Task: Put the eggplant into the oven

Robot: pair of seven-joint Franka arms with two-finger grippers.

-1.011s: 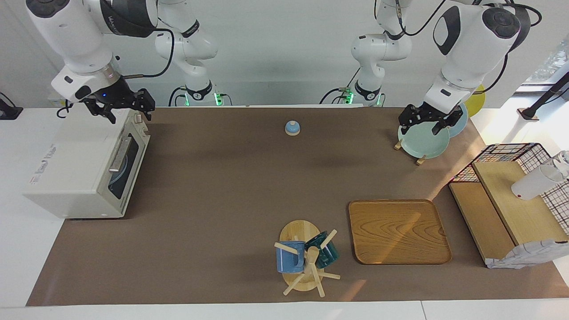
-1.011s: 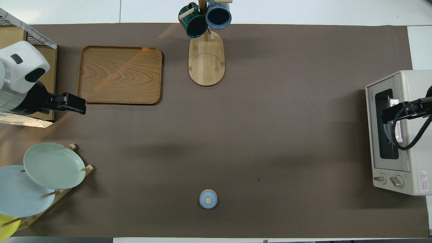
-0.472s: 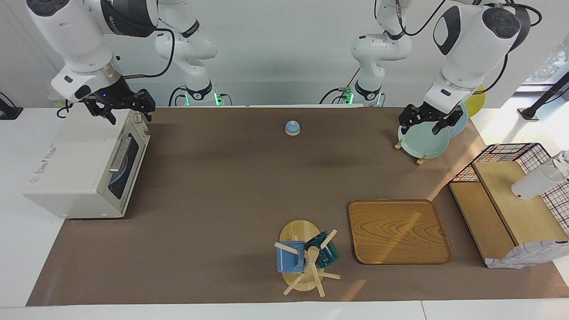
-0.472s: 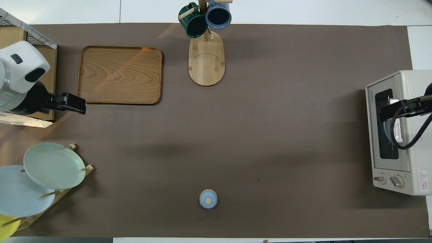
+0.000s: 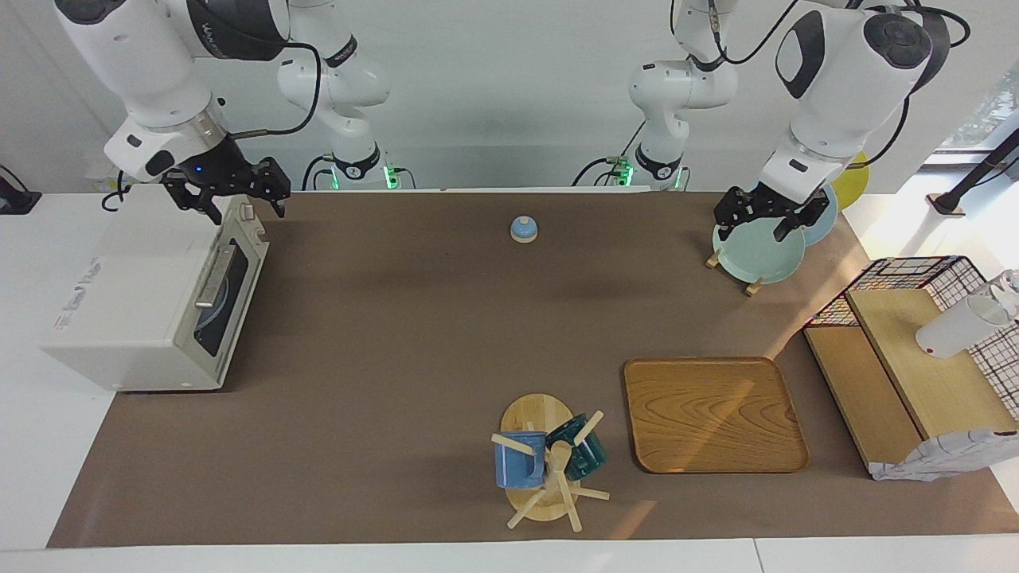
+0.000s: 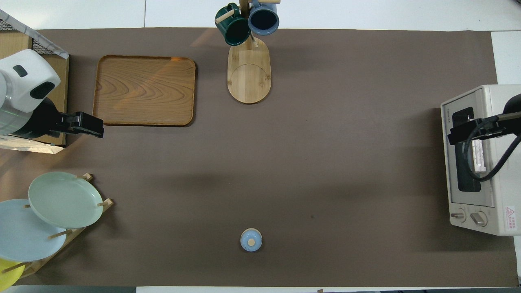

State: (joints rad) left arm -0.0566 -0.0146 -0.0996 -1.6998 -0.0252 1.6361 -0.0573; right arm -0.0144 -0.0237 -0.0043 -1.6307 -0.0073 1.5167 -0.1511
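The right hand (image 5: 235, 205) hangs spread open over the shut oven (image 5: 151, 293) (door closed); the left hand (image 5: 763, 224), fingers apart, waits over the plates (image 5: 756, 253).

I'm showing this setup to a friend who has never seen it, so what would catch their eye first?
Probably the cream-white oven at the right arm's end of the table, its dark glass door shut, with the right gripper open above its top corner. Next, the left gripper open over the green plate standing in its rack at the left arm's end. No eggplant is in sight; a wooden tray and a mug tree lie farther from the robots.
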